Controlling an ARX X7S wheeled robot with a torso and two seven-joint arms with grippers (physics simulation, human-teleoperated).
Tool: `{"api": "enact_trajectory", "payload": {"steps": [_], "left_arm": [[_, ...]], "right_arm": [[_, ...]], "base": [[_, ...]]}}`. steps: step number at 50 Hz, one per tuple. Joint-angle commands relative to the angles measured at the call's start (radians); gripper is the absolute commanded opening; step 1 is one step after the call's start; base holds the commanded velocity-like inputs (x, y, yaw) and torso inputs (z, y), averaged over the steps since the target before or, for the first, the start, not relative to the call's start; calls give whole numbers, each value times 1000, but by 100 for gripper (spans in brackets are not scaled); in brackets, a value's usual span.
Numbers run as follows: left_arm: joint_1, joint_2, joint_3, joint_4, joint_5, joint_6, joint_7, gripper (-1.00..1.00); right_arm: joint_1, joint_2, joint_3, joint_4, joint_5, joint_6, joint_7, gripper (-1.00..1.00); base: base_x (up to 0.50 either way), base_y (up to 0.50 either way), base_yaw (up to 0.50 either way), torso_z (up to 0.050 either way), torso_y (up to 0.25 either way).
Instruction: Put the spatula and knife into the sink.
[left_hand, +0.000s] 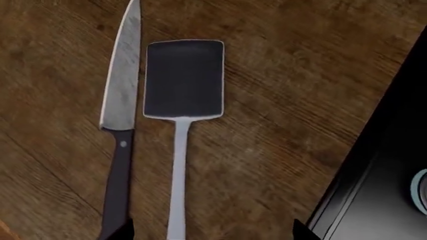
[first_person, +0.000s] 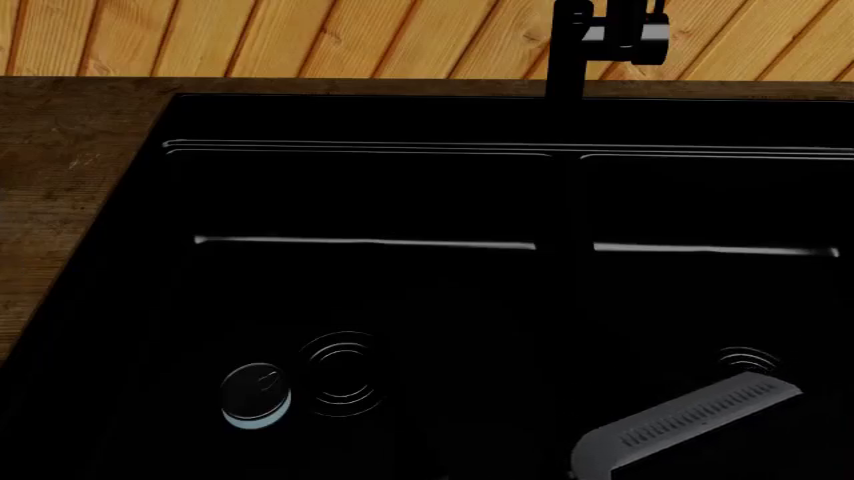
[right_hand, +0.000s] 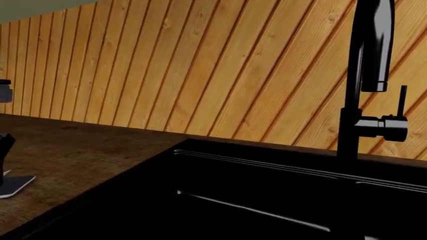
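Wooden countertop (left_hand: 280, 100) fills my left wrist view, where the knife (left_hand: 121, 100) lies just left of the spatula (left_hand: 183, 80), handles parallel and apart, only the spatula's between my left gripper's (left_hand: 213, 232) wide-spread fingertips (left_hand: 303, 232), with the black sink (left_hand: 380, 190) alongside; my right gripper's state I cannot tell.

Head and right wrist views share the sink (first_person: 400, 200); left wrist looks straight down.

kitchen | black double sink (first_person: 400, 200) with faucet (right_hand: 365, 80) | wooden countertop (left_hand: 280, 75) | plank wall (right_hand: 200, 65)
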Motion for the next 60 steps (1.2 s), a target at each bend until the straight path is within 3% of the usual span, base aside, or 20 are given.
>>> {"api": "enact_trajectory", "payload": {"steps": [1, 17, 60], "left_arm": [[-7, 31, 16, -33, 10, -78, 38, 100], [6, 62, 30, -73, 20, -105, 74, 100], [63, 44, 65, -93, -3, -45, 99, 100]], "right_arm": [[5, -3, -3, -2, -1, 10, 4, 100], [-8, 1, -12, 2, -8, -4, 2, 100], [-37, 10, -39, 27, -41, -52, -17, 100]], "base": [[0, 0, 0, 0, 0], [0, 0, 0, 0, 0], [0, 0, 0, 0, 0]]}}
